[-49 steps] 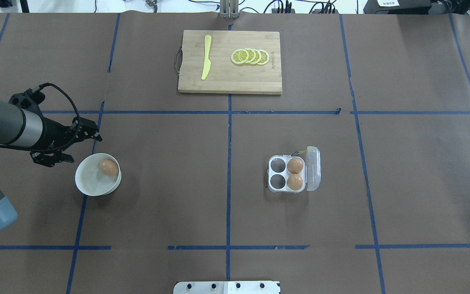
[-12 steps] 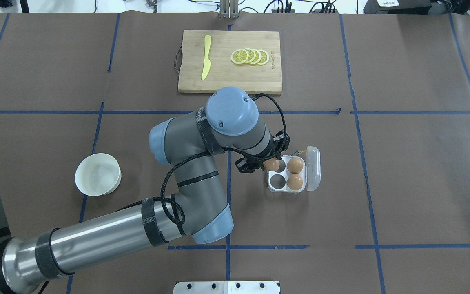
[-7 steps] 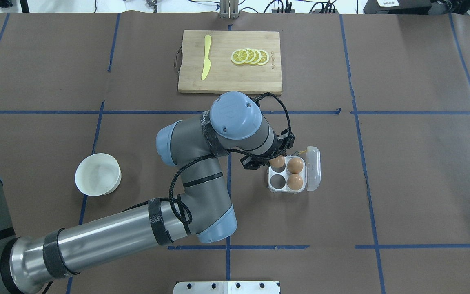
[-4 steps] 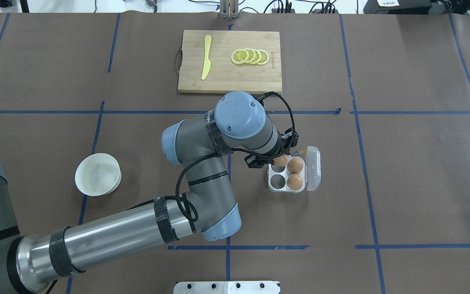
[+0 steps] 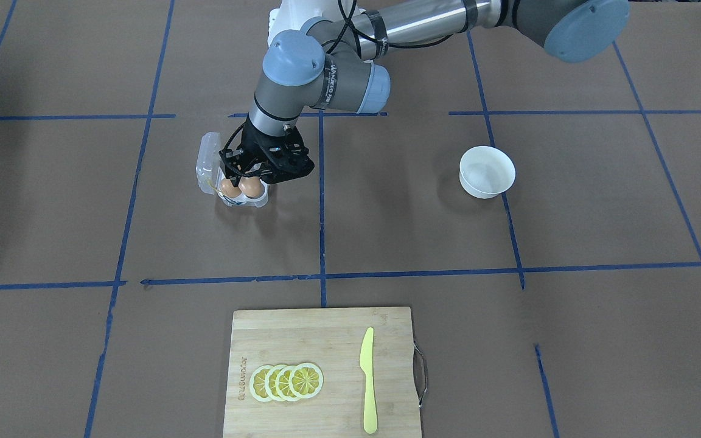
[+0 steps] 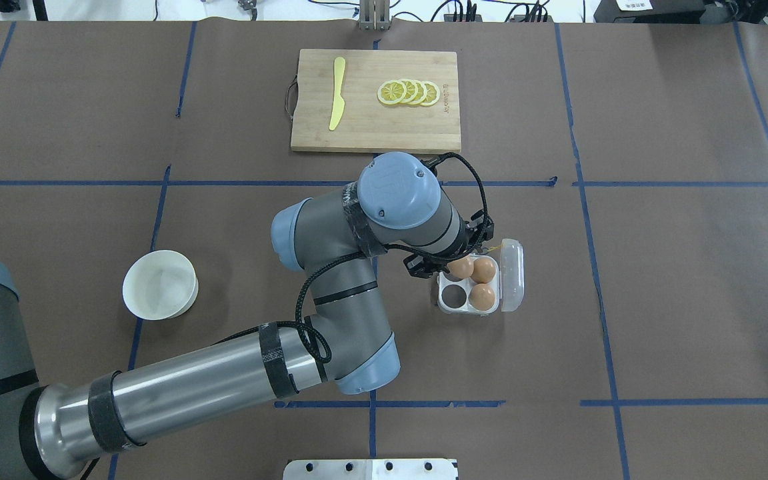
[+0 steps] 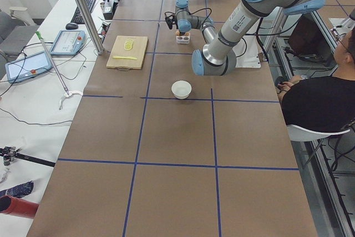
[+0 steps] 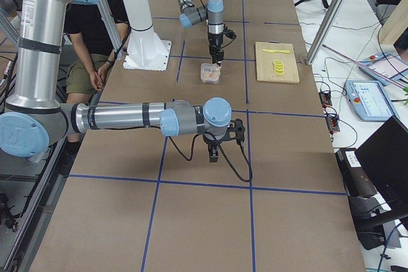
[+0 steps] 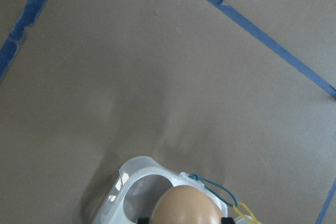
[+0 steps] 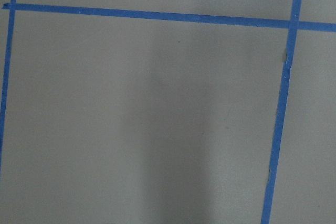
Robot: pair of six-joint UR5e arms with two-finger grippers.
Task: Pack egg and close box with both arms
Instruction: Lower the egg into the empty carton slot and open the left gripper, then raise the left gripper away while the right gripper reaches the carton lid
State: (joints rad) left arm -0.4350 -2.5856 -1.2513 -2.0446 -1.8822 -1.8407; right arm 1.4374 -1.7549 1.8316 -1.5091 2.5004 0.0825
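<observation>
My left gripper is opening around a tan-brown egg in the far-left cell of the clear egg carton. Two more eggs sit in the carton's right cells. The near-left cell is empty. The clear lid hangs open on the right side. In the front-facing view this egg sits beside a packed egg. The left wrist view shows this egg above the carton rim. My right gripper shows only in the exterior right view, low over bare table; I cannot tell its state.
An empty white bowl stands to the left. A wooden cutting board at the far side carries a yellow knife and lemon slices. A yellow string hangs at the carton's hinge. Blue tape lines cross the brown table cover.
My left arm took the egg out of the bowl and carried it right to the carton. Over the last second it has shifted the egg slightly right, into the far-left cell.
</observation>
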